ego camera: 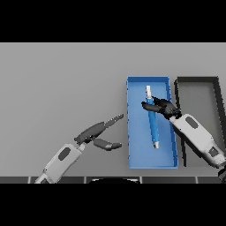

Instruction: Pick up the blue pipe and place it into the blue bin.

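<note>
only 1 view, from the robot's head, looks steeply down on the grey table [62, 79], which fills the frame. both arms enter from the lower edge. the blue bin [152, 163] sits right of centre, a black bin [197, 80] at the right edge.

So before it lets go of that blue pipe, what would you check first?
1. Long blue pipe with pale ends is over the shallow blue rectangular bin: ok, it lies lengthwise within the walls.
2. Right hand has hold of the pipe: ok, its dark fingers curl round the upper part.
3. Pipe resting on the bin floor, not hanging above it: cannot tell from this one view.
4. Left hand out of the way: ok, it is open over the grey table, left of the bin.
5. Black rectangular bin on the right not involved: ok, only the right arm crosses it.
</note>
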Tool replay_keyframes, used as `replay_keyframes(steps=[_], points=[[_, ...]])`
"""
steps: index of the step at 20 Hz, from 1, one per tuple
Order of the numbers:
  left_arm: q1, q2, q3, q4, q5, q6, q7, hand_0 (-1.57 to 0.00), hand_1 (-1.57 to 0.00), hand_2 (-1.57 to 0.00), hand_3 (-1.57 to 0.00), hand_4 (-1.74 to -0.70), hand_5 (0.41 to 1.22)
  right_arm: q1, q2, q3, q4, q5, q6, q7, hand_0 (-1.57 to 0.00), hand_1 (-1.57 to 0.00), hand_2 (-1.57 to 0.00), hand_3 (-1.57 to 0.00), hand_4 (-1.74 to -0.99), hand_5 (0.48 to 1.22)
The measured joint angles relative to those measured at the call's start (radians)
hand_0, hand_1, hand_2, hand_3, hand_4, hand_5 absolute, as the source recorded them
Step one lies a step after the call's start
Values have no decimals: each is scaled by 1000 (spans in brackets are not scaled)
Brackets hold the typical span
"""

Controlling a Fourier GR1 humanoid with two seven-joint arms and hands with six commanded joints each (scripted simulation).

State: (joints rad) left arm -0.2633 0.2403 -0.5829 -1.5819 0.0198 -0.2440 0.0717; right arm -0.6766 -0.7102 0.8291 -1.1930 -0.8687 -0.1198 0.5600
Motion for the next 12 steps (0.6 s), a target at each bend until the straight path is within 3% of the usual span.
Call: replay_keyframes(steps=[5, 7, 12], points=[[-13, -17, -2, 30, -3, -1, 6, 1, 1, 1, 1, -916, 464, 11, -22, -12, 4, 1, 6, -31, -18, -16, -15, -12, -1123, 689], [-5, -13, -2, 15, 5, -4, 2, 1, 1, 1, 1, -922, 466, 9, -16, -4, -6, 7, -18, -12, -11, -10, -9, -7, -1132, 675], [-16, -7, 11, -3, 24, -7, 9, 1, 1, 1, 1, -920, 468, 7, -24, -13, 6, -5, 32, -30, -9, -8, -7, -6, -1129, 677]])
